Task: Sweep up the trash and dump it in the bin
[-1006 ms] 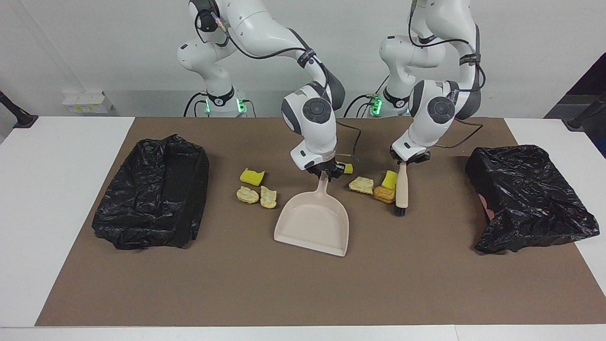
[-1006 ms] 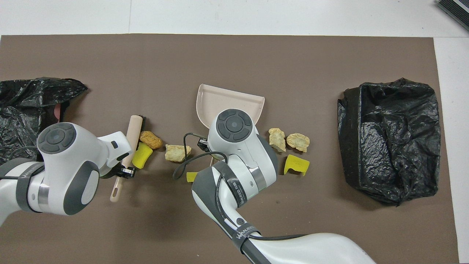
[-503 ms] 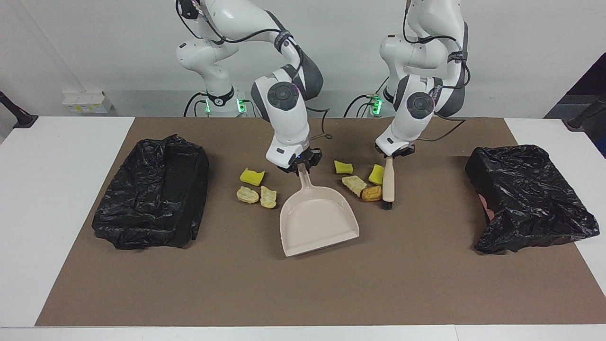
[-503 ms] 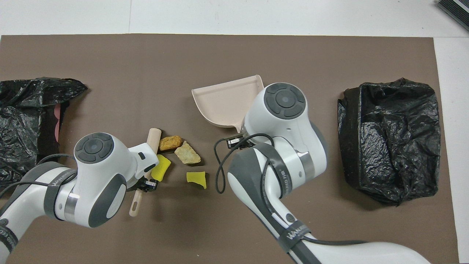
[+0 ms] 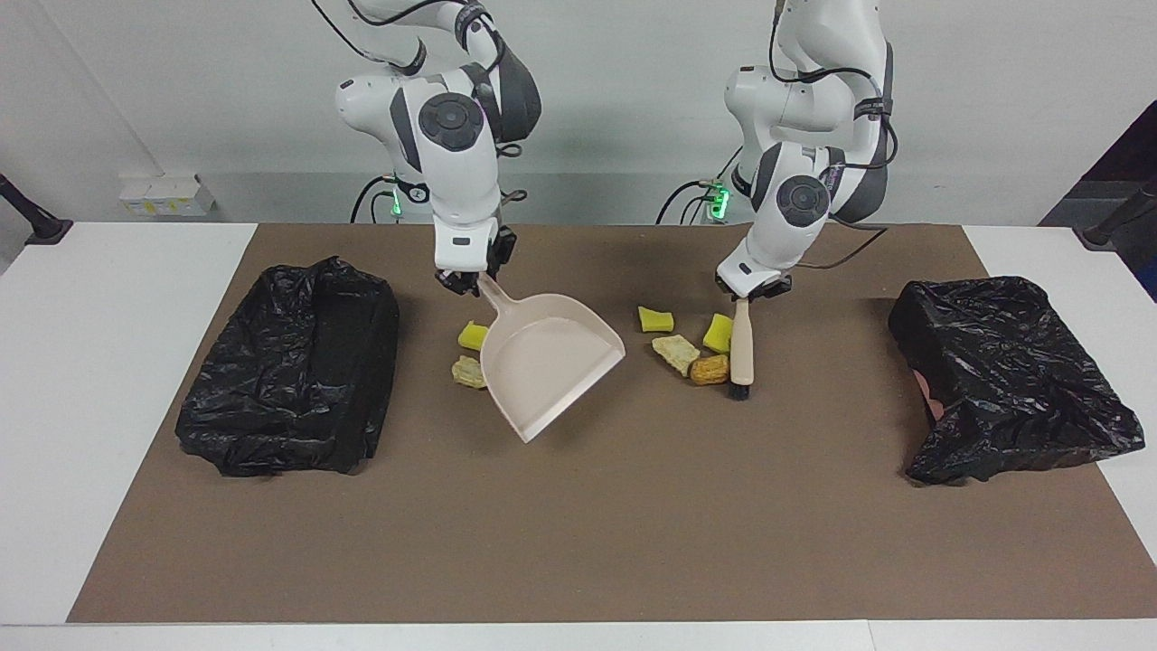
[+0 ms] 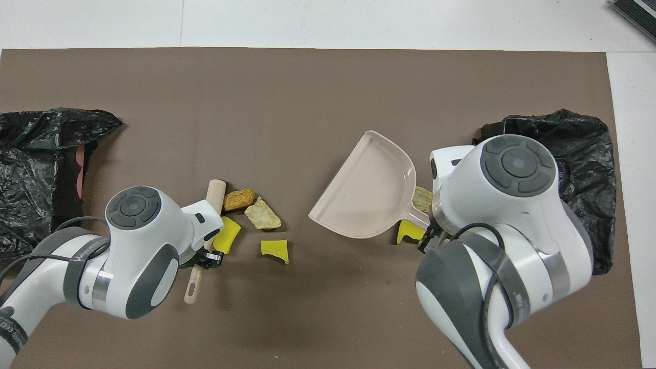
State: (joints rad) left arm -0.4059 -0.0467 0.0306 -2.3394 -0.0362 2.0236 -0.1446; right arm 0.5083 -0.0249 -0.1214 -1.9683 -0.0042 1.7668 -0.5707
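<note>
Two grippers clenched | right gripper (image 5: 470,278) holds dustpan (image 5: 547,362) by handle, raised over three trash scraps (image 5: 470,353) | left gripper (image 5: 752,291) grips brush (image 5: 741,348) beside four scraps (image 5: 696,348) | step: positioning; next: lower pan, sweep in.

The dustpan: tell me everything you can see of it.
The dustpan is beige, apparently plastic: a flat scoop with raised walls and a short handle. It is empty. The right gripper grips the handle and holds the pan raised and tilted over the mat, its mouth turned toward the left arm's end. It hangs over the yellow chunk and the two tan lumps, hiding part of that cluster.
</note>
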